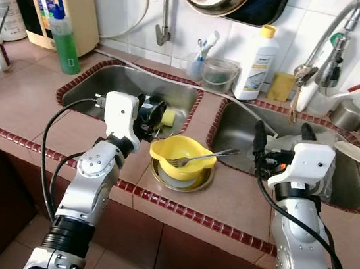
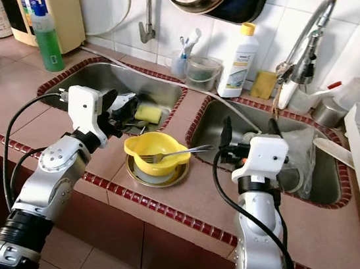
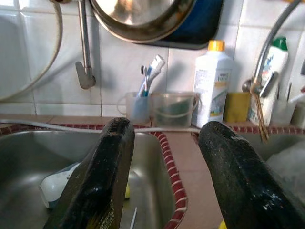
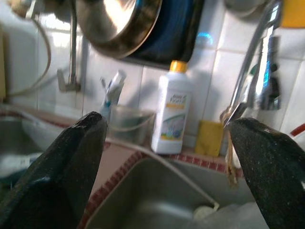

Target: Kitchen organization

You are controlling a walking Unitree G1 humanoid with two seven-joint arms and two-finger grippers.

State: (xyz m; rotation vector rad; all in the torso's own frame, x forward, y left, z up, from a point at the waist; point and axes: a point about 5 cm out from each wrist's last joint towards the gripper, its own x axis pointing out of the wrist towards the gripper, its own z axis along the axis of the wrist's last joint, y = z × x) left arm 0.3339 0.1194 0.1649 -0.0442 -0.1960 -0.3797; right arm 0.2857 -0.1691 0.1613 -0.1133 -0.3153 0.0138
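The yellow plastic bowl (image 1: 181, 157) is sitting on a round steel plate (image 1: 181, 178), on the strip of tiled surface (image 1: 223, 206) dividing the two sinks, near the front edge. A metal fork (image 1: 201, 158) is lying in the bowl, tines down inside it and handle running out over the rim toward the right-hand steel sink basin (image 1: 283, 155); that long axis is slanting away from the bowl toward the right arm.

From the bowl, the left pincer (image 1: 151, 115) is standing just beside it, over the near corner of the left-hand steel sink basin (image 1: 129, 91), where a yellow sponge (image 2: 148, 113) is lying. Its black fingers (image 3: 109, 171) are spread apart and holding nothing. The right pincer (image 1: 280, 131) is hovering on the bowl's other side, over the right-hand basin, also gaping wide and empty, its fingers (image 4: 71, 162) pointing toward the wall with the white detergent bottle (image 4: 171, 112).

The left pincer is looking nearer to the bowl's rim, while the fork handle is reaching toward the right one. So lifting the fork probably suits the right arm, and the bowl suits the left.
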